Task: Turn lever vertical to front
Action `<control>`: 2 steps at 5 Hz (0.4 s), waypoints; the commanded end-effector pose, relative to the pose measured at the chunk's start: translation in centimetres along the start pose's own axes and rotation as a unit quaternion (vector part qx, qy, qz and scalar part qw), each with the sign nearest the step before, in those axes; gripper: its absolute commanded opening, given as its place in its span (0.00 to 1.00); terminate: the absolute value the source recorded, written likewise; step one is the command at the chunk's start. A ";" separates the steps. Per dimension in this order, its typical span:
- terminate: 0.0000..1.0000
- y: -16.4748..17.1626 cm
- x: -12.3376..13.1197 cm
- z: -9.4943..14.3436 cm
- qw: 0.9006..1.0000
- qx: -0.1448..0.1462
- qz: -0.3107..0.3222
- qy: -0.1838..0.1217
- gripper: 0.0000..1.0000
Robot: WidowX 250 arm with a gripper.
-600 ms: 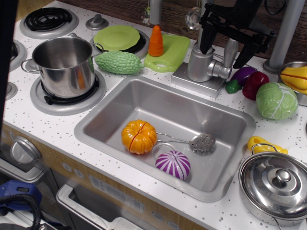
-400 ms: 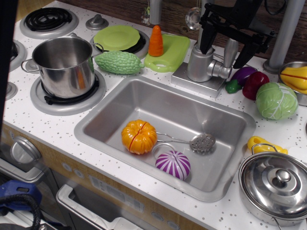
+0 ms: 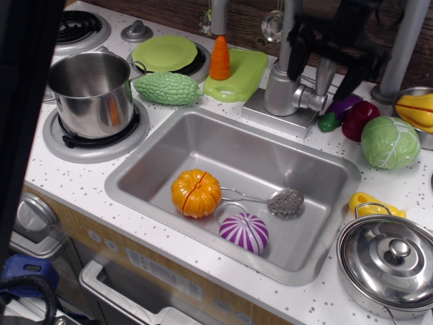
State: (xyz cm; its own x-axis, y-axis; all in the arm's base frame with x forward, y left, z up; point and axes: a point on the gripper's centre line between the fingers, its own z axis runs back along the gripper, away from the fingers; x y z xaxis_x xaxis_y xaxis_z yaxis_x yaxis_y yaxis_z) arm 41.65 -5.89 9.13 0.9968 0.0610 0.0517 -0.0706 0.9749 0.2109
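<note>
At the near right of the sink (image 3: 135, 177), a lidded steel pot (image 3: 387, 261) on the speckled counter (image 3: 74, 183), a yellow toy piece (image 3: 369, 202) just behind it. Inside the sink basin: purple-and-white striped onion (image 3: 244, 231) nearest, orange pumpkin (image 3: 196, 193) to its left, slotted metal spoon (image 3: 277, 199) lying beside both. Left of the sink, a steel saucepan (image 3: 91, 91) on a round burner (image 3: 64, 142). Behind the sink's left rear corner, a bumpy green gourd (image 3: 168, 88); beyond it a green plate (image 3: 165, 53) and an orange carrot (image 3: 220, 58) upright on a light green board (image 3: 243, 74). Right of the sink: green cabbage (image 3: 390, 142), dark red and purple vegetables (image 3: 352, 114) next to it. Behind the sink's rear rim, cylindrical tap body (image 3: 281, 87) on its square base. The lever (image 3: 323, 76) stands roughly upright, joined by a stub at the tap body's right side. The black gripper (image 3: 323, 62) sits over it, one finger left of the lever, one right; jaws spread wide, straddling the bar, contact not discernible. Thick grey pole (image 3: 404, 47) farther right.
</note>
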 end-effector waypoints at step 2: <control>0.00 0.3 2.5 2.6 0.998 -0.004 0.015 -0.056 1.00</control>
State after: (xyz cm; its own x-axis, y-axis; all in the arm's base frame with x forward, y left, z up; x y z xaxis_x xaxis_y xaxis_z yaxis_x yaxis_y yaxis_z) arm 44.20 -6.38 9.19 0.9897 0.0440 0.1365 -0.0711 0.9771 0.2007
